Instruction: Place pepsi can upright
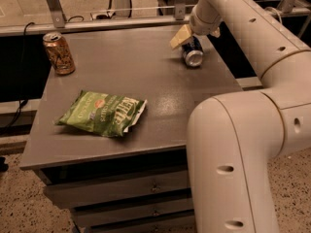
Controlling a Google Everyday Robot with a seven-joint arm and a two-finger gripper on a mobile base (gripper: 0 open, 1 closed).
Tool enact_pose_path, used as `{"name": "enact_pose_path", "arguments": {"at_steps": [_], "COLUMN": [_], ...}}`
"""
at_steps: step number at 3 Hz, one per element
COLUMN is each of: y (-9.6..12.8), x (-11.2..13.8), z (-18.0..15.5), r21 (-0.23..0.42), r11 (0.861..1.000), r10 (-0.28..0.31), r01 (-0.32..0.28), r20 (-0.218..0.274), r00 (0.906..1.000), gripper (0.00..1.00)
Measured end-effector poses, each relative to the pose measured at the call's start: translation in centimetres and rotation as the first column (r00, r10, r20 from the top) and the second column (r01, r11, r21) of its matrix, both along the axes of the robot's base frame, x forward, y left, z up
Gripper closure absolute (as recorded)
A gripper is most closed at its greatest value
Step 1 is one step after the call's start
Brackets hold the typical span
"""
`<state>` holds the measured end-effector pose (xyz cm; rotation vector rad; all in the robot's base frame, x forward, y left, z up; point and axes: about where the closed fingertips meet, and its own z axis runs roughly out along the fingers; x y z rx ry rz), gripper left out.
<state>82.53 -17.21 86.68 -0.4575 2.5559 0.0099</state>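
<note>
Non-task items:
- Grey table [136, 67], drawers [116, 191] under the top.
- Orange can [58, 53] stands upright at the far-left corner, tab end up.
- Green chip bag [102, 113] lies flat front-left, white lettering up, torn end pointing right. It is well apart from the can and from the gripper [187, 38], which sits over the far-right corner.
- Metal rail [97, 23] runs behind the table.
- Black cable [20, 103] hangs down the left side.
- Speckled floor [14, 203].

Table [146, 67]: pepsi can [193, 57] lying far right under pincer [188, 39], orange can [58, 53] upright left, chip bag [102, 113] front.
</note>
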Motion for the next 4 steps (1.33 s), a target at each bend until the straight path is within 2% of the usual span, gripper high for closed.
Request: {"name": "enact_pose_path", "arguments": {"at_steps": [1, 2, 3, 4], "y": [0.6, 1.0, 1.7, 2.2], "x": [0.1, 0.2, 0.5, 0.3], "z": [-1.0, -1.2, -0.1, 2.5], "r21": [-0.021, -0.031, -0.033, -0.003], "r11": [1.0, 0.999, 0.998, 0.987], "r10": [0.001, 0.008, 0.057, 0.161], "r01": [-0.002, -0.01, -0.058, -0.161], "r20": [-0.05, -0.067, -0.04, 0.038], "r00": [0.9987, 0.9978, 0.9976, 0.9862], "gripper": [0.25, 0.47, 0.72, 0.94]}}
